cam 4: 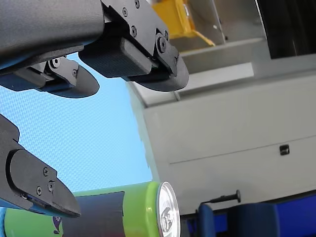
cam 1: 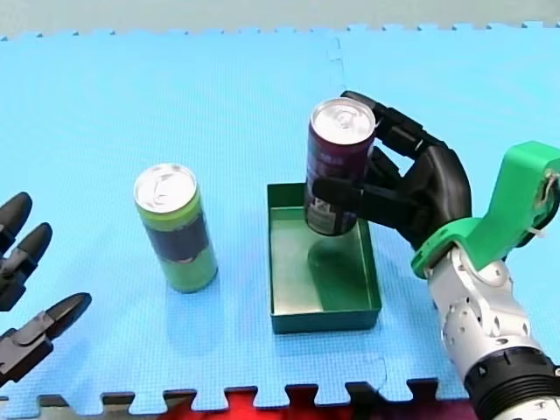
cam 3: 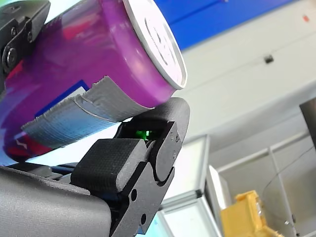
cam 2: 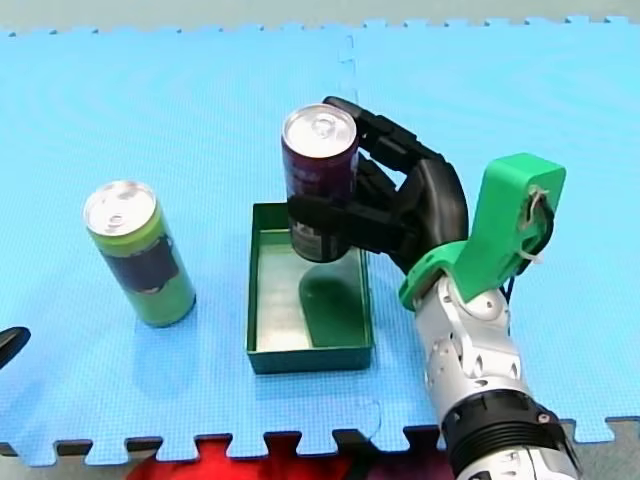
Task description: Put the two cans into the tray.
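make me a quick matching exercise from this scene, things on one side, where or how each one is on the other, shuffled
Things
1. purple can
2. green can
3. tray
4. left hand

Places or states
a. stands upright on the mat, left of the tray
b. open, at the mat's left edge
c. gripped by the right hand
d. sits on the mat beneath the held can

Pairs: 1-c, 2-a, 3-d, 4-b

The purple can (cam 1: 337, 166) in the right hand (cam 1: 411, 188) is glossy metal, banded with matt grey tape (cam 3: 79, 113); the fingers (cam 1: 398, 122) are matt black plastic.
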